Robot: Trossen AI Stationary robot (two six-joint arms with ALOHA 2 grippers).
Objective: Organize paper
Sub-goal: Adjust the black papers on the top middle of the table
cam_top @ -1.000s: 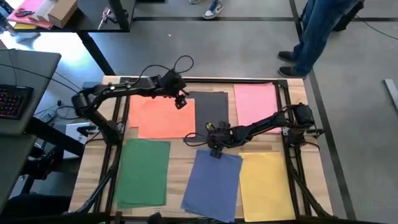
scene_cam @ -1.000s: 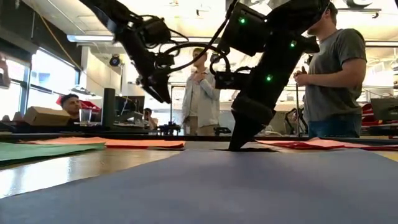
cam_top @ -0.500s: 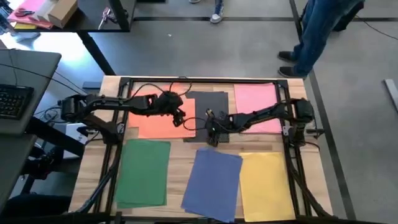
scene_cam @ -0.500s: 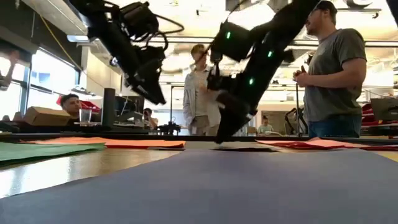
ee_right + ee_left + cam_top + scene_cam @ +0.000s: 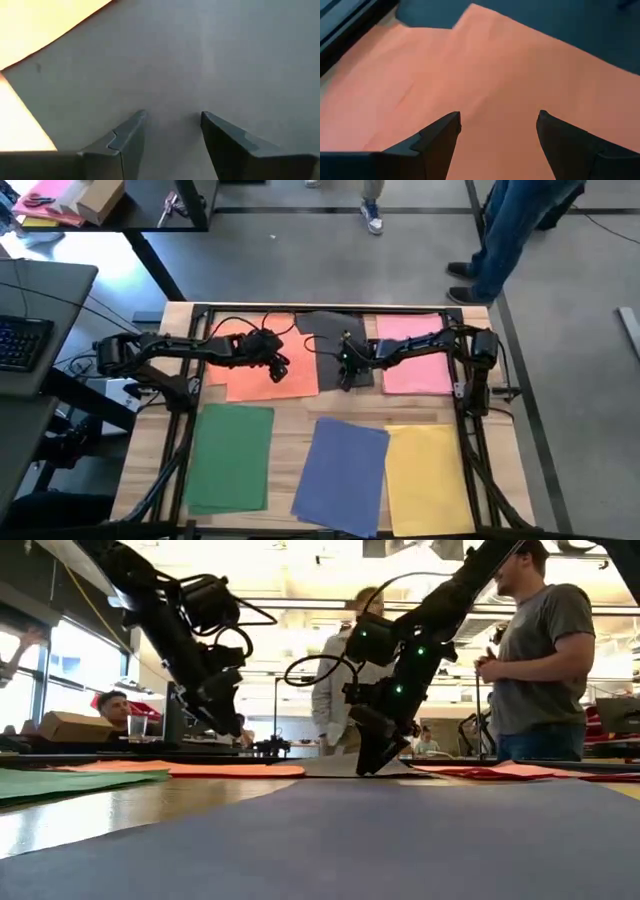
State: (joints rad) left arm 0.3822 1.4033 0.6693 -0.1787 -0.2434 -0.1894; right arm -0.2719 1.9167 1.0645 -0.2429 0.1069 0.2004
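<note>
- The step in hand looks like sliding the dark grey sheet (image 5: pixel 335 345); it lies at the far middle of the table (image 5: pixel 290 435), between the orange sheet (image 5: pixel 260 375) and the pink sheet (image 5: pixel 415 355).
- To do it well, press lightly and drag flat, so the thin paper does not buckle or ride over the orange edge.
- The right gripper (image 5: pixel 345 372) reaches leftward, tips down on the grey sheet's near part, fingers (image 5: pixel 125 142) spread apart, pinching nothing.
- The left gripper (image 5: pixel 275 367) hangs low over the orange sheet, fingers (image 5: pixel 440 137) spread wide, empty.
- Green (image 5: pixel 232 455), blue (image 5: pixel 345 470) and yellow (image 5: pixel 430 475) sheets lie along the near side.
</note>
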